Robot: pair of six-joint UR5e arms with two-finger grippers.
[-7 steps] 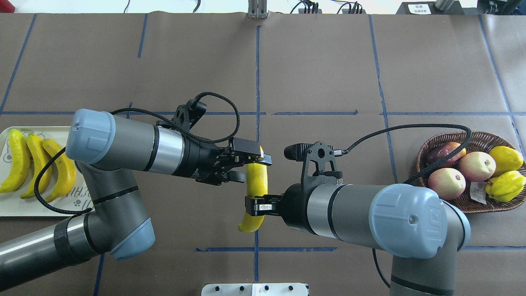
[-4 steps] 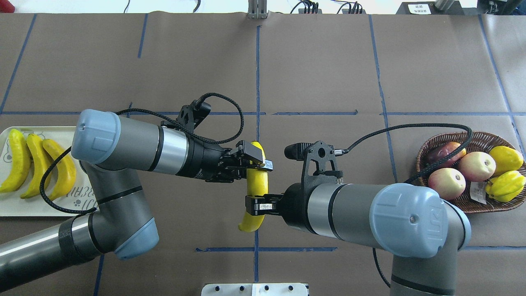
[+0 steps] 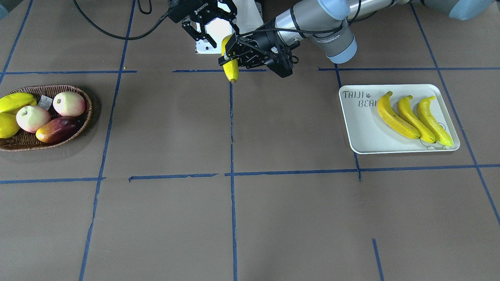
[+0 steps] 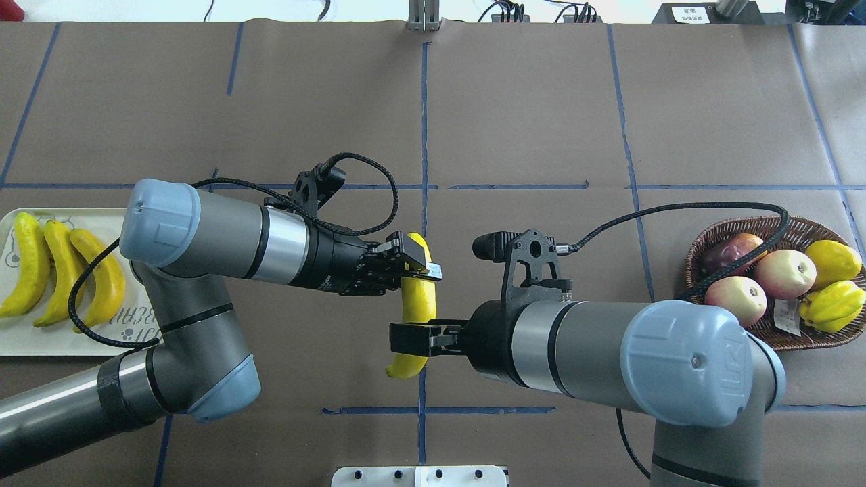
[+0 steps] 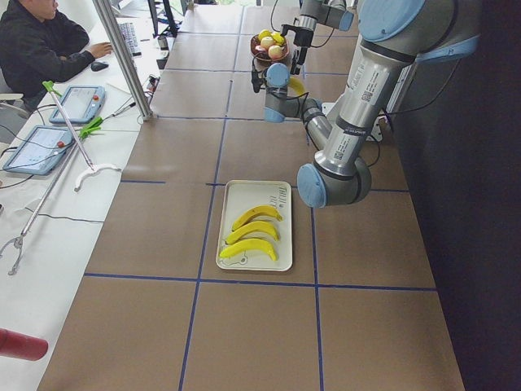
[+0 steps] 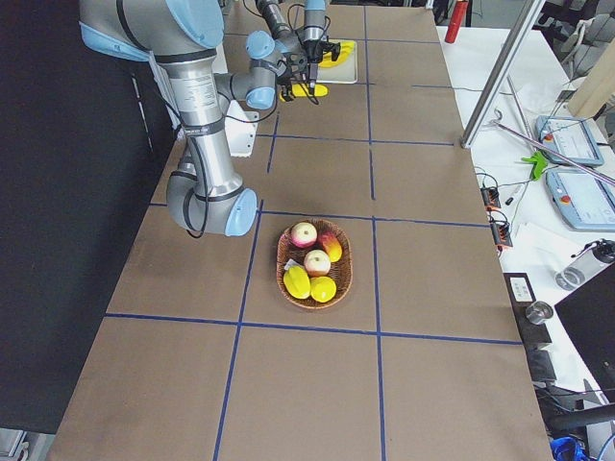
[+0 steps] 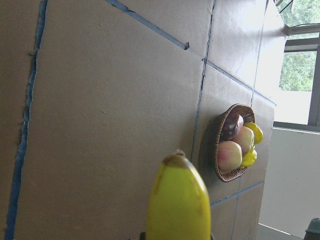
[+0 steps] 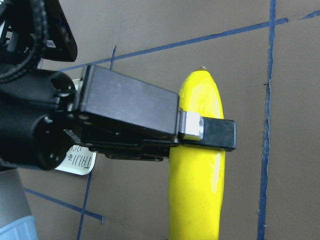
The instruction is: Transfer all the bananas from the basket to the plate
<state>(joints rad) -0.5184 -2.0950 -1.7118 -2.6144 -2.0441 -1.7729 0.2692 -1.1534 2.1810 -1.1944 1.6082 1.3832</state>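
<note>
Brown paper crossed by blue tape lines (image 4: 424, 122) covers the table (image 4: 528, 108). From overhead you see the white rounded-rectangle plate (image 4: 27, 341) at the left edge with three curved yellow bananas (image 4: 66, 270) lying side by side on it. The brown woven wicker basket (image 4: 818, 338) at the right edge holds only rounder fruit (image 4: 785, 272). At centre the fourth yellow banana (image 4: 419, 297) hangs in the air. The left gripper (image 4: 419, 262) is clamped on its upper end, while the right gripper (image 4: 409, 338) lies across its lower half; that one is opening and merely brackets it. Read this as a mid-table hand-over of the last banana. Next you want the right gripper clear of it, then the left gripper carrying it to the plate's bare strip.

In the front-facing view the pair sits at top centre, and the dark finger links are hard to separate. Both side views show the grippers too small and far to judge. The left wrist view gives you only the banana's blurred tip at the bottom edge, with that gripper's fingers cut off. In the right wrist view the left gripper's finger presses the banana's side, and the right gripper's own fingers are out of frame.
</note>
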